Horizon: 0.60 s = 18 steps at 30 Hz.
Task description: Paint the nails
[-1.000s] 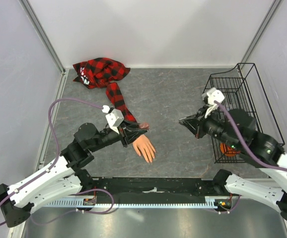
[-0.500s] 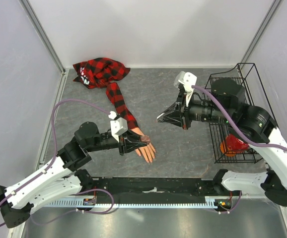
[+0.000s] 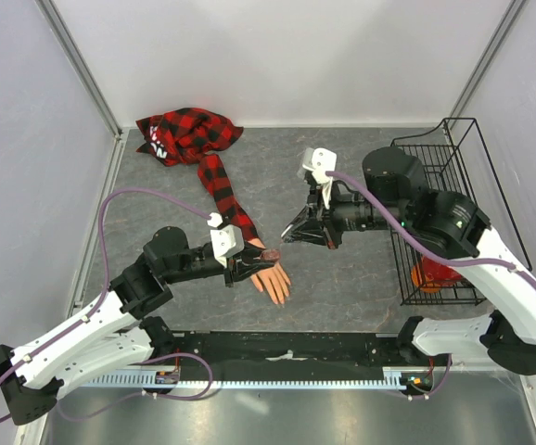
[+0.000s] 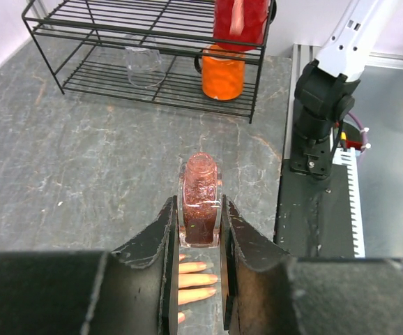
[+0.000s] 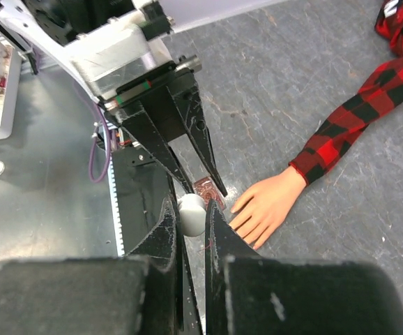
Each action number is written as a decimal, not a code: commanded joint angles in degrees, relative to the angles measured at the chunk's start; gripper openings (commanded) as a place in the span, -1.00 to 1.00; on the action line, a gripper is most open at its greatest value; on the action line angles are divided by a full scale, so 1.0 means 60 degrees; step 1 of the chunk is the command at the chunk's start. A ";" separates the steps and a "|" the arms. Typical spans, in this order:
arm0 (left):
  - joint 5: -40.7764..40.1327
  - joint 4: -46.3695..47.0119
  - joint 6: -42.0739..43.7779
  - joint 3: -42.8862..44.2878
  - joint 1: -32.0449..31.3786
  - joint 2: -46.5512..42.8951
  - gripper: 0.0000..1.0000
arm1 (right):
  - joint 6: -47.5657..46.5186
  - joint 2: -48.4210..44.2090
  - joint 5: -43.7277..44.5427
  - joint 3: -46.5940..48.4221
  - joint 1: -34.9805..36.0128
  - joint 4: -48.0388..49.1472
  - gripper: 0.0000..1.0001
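Pinching a small bottle (image 4: 200,209) of glittery reddish polish between its two black fingers, the left gripper (image 3: 251,264) hangs over the wrist end of the mannequin hand (image 3: 273,276). The bottle is tipped on its side and its neck is open. In the left wrist view, some peach fingers show directly below the bottle, in the gap between the gripper fingers.

The right gripper (image 3: 288,235) is closed on a round white cap (image 5: 192,213), with one finger pressing on each side of it. In the top view this gripper is near the left one, a little farther from the arm bases and to the right, and the two do not touch. In the right wrist view the cap sits just in front of the bottle (I cannot tell if a brush hangs under it).

The mannequin hand lies flat on the grey table (image 3: 342,167), with its fingers pointing toward the near edge. It comes out of a red-and-black plaid sleeve (image 3: 222,190), which runs back to a bundle of the same cloth in the far left corner. The nails (image 5: 247,234) are at the ends of these fingers, near both grippers but touched by neither, and they are too small to show any colour.

A black wire rack (image 3: 435,158) stands at the right side, and an orange cup (image 4: 222,73) is inside it.
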 commanded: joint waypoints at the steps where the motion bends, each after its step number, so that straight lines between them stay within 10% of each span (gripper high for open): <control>1: -0.0169 0.0646 0.0537 -0.0079 -0.0039 -0.0119 -0.97 | -0.0146 0.0235 0.0566 -0.0124 0.0268 0.0093 -1.00; 18: -0.0125 0.1100 0.0419 -0.0211 -0.0039 -0.0090 -0.97 | -0.0278 0.0616 0.1899 -0.0241 0.0942 -0.0171 -1.00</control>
